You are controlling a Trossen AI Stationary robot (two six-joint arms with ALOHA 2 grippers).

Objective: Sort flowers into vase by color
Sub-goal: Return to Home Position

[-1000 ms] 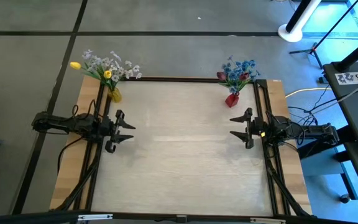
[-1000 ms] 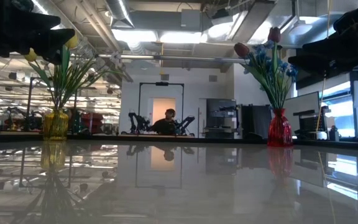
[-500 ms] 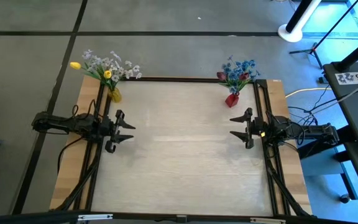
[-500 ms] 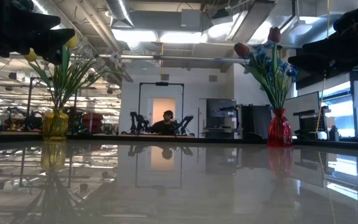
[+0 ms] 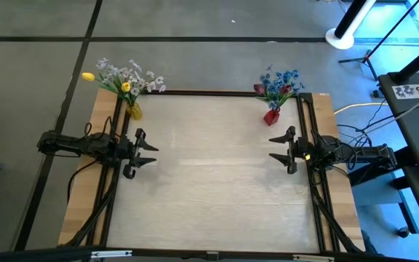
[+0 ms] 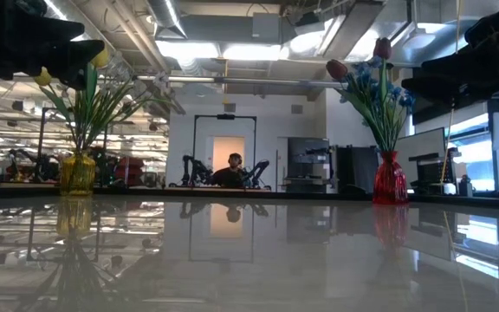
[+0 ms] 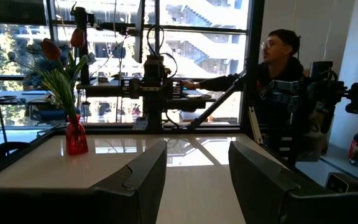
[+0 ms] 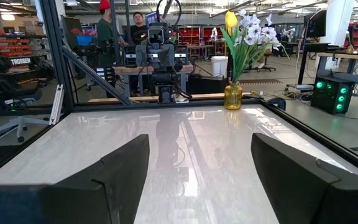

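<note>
Tabletop first: glossy white table (image 5: 217,196) with wooden side strips fills the middle of the high view.

I have the left gripper (image 5: 156,155) at centre left of that frame, over the table's left edge and pointing inward. It is released, with the fingers (image 7: 143,177) spread. The left wrist view agrees: both dark fingers stand well apart at the bottom of the frame.

The right gripper (image 5: 270,148) mirrors it at centre right, over the right edge and pointing inward. It is also released, and its wrist view shows the same wide spread. The two grippers face each other across the table, well apart.

Farther back, a small yellow glass vase (image 5: 134,111) stands upright at the table's far-left corner, upper left of the high frame. It holds the pale white sprays (image 5: 133,75) and the yellow tulips (image 5: 125,87). One yellow tulip leans out toward the frame's left.

A small red glass vase (image 5: 271,116) stands upright at the far-right corner, upper right of centre. It holds the blue clusters (image 5: 278,80) and the dark red tulips (image 5: 259,89).

In the low view I see the yellow vase at left of frame and the red vase at right, both at the table's far edge.

Beyond the table, a person (image 6: 234,172) shows at centre of the low view, in front of a lit doorway (image 6: 228,149). A second person (image 7: 278,68) is at upper right of the left wrist view.
</note>
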